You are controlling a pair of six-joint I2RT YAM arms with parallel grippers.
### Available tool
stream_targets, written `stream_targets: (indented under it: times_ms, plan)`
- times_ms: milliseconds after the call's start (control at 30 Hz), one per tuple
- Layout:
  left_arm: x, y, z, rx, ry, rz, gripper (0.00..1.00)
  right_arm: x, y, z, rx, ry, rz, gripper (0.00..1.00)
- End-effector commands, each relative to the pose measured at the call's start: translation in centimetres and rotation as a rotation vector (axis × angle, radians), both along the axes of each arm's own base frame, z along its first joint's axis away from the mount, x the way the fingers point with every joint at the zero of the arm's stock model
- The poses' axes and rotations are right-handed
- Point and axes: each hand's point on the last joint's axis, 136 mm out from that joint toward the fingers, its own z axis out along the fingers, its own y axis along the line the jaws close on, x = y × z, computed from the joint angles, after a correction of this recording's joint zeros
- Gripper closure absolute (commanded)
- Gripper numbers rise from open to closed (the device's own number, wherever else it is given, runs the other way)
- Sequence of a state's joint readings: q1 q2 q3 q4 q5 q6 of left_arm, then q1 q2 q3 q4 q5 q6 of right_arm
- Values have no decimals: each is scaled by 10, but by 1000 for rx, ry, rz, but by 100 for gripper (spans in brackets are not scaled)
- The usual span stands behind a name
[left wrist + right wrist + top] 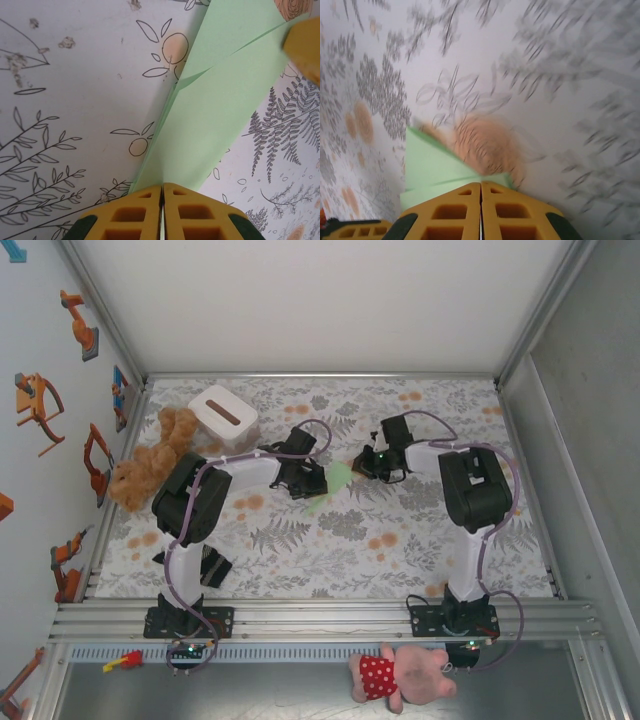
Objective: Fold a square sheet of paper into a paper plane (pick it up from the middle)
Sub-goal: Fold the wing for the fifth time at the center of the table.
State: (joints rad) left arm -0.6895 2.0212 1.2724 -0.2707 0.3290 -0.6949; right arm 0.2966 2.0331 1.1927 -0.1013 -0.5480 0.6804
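The sheet of pale green paper [338,483] is folded into a narrow pointed wedge with layered flaps and lies between the two arms on the middle of the floral table. My left gripper [316,480] is shut on its near-left end; in the left wrist view the paper [215,100] runs up and away from the closed fingertips [163,188]. My right gripper [362,466] is shut on the opposite end, where the paper [430,165] fans out to the left of the closed tips [481,185]. The right gripper's yellow finger [306,44] shows at the paper's far end.
A white box with a dark slot [224,415] and a brown plush toy [150,462] sit at the back left. A dark striped cloth [205,565] lies by the left arm's base. A pink plush toy [400,675] rests below the rail. Walls enclose the table.
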Motion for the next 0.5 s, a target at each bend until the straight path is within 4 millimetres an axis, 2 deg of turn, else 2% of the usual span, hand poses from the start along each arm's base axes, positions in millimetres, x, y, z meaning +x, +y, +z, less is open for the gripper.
stream_targets:
  times_ms: [0,133,267,367,467]
  plan:
    - [-23,21,-31,99,93,5,90,23,-33,-13,-90,-11,-77,91]
    - [-10,-2,-2,5,33,-18,86,19,-27,15,-48,-66,-55,90]
    - [3,-20,37,-91,-32,-21,80,2,-39,39,-85,-100,-79,87]
    - [8,-27,66,-173,-78,0,72,-15,-46,51,-99,-111,-87,79]
    - [9,-22,87,-212,-121,32,60,-30,-50,59,-121,-122,-92,69]
